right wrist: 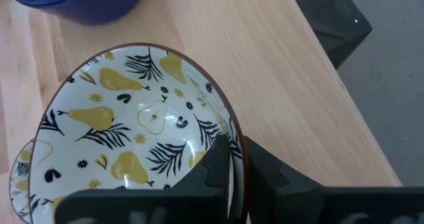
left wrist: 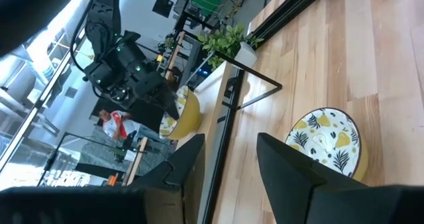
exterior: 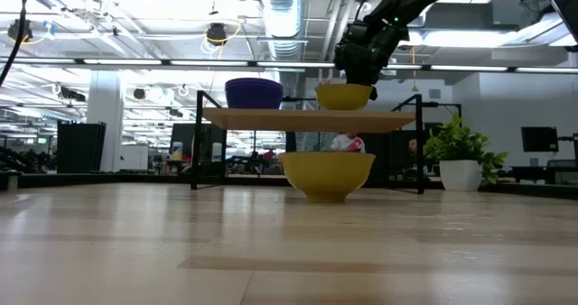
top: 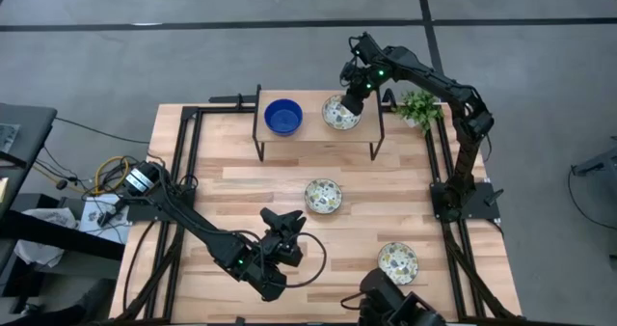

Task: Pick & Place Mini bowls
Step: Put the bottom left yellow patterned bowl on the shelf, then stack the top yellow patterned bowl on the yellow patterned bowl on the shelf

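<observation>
A wooden shelf [top: 318, 133] stands at the table's far side. On it sit a stack of cobalt blue bowls [top: 282, 117] [exterior: 254, 93] and a bowl with a white inside patterned in yellow pears and black leaves [top: 338, 114] [exterior: 343, 96]. My right gripper [top: 353, 101] [right wrist: 232, 148] is over that patterned bowl, shut on it. Two more patterned bowls rest on their bases on the table, one mid-table [top: 323, 196] [exterior: 327, 174] and one near the front edge [top: 397, 262] [left wrist: 324, 141]. My left gripper [top: 287, 217] [left wrist: 228, 164] hovers open near the front left, touching nothing. My right gripper pinches the patterned bowl's rim [right wrist: 232, 128] on its far-right side, with one finger [right wrist: 212, 164] inside the bowl and the other [right wrist: 265, 168] outside. The fingers come from above, pointing down. The bowl is upright, its base at or just above the shelf board; which one I cannot tell.
A small green plant in a white pot [top: 417, 107] [exterior: 461, 156] stands just right of the shelf, close to my right arm. Black metal frame rails [top: 183, 172] run along the table's left and right sides. Bare wood lies between the shelf and the mid-table bowl.
</observation>
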Controlling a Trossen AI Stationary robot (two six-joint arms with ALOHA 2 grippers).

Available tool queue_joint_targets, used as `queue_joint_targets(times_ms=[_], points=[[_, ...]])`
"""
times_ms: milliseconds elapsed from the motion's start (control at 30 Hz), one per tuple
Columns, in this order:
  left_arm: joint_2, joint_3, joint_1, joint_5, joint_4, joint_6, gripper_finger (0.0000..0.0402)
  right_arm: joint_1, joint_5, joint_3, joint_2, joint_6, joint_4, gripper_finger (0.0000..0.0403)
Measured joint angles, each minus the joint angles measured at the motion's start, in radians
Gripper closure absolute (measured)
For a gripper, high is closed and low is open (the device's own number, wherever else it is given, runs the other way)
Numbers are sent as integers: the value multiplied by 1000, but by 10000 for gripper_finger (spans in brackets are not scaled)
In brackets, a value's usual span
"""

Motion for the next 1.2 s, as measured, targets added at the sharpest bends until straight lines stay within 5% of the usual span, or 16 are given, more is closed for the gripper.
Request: queue_joint_targets(times_ms=[367, 1200], points=[[-1, 0, 0, 0, 0, 0, 265, 0, -1, 0, 0, -7, 6, 373], [-1, 0, 0, 0, 20, 0, 265, 0, 81, 0, -1, -8, -5, 254]])
